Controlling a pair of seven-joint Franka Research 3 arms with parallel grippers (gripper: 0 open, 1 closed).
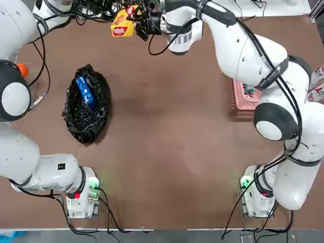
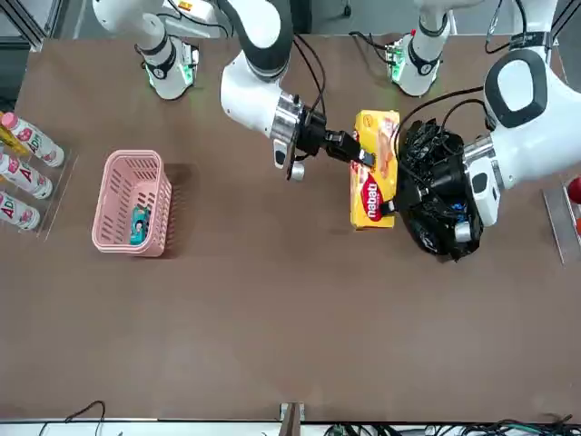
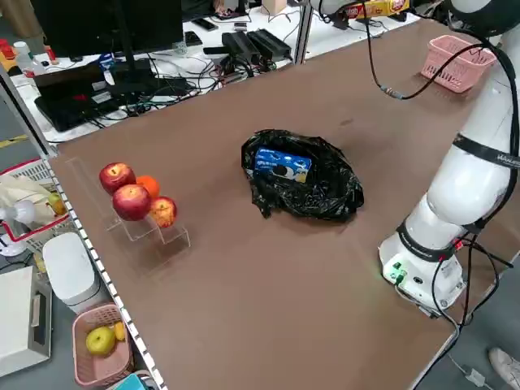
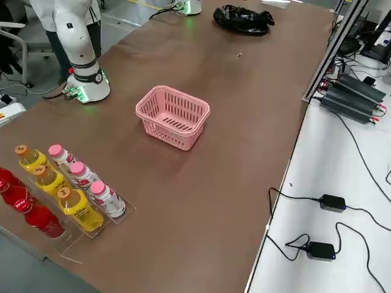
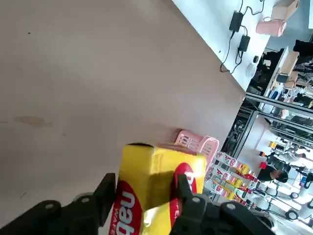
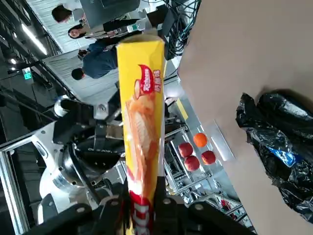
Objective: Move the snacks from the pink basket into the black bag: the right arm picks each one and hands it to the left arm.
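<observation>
The yellow flat box [image 2: 374,168] is held in the air over the worktop's far edge, clamped by the right set of fingers alone — the right gripper [image 2: 361,153] pinches it from one side, its fingers [image 6: 113,204] closed on the box's lower end in the right wrist view, and the left gripper [image 2: 392,207] is closing on it from the other, its fingers [image 5: 106,188] around the box but not yet gripping it. In the top view the box [image 1: 122,24] sits at the far edge, left of the middle, between the two grippers.

The black bag [image 1: 87,106] lies on the worktop [image 1: 167,126] toward the left edge, nearer the robot than the box, and a blue packet [image 1: 85,91] rests inside its open mouth. The pink basket [image 2: 133,202] stands near the right edge — a small teal box [image 2: 139,224] lies in it. A row of bottles [image 4: 67,189] stands beside the basket at the right edge; apples and an orange [image 3: 134,195] sit on a clear rack along the left edge.
</observation>
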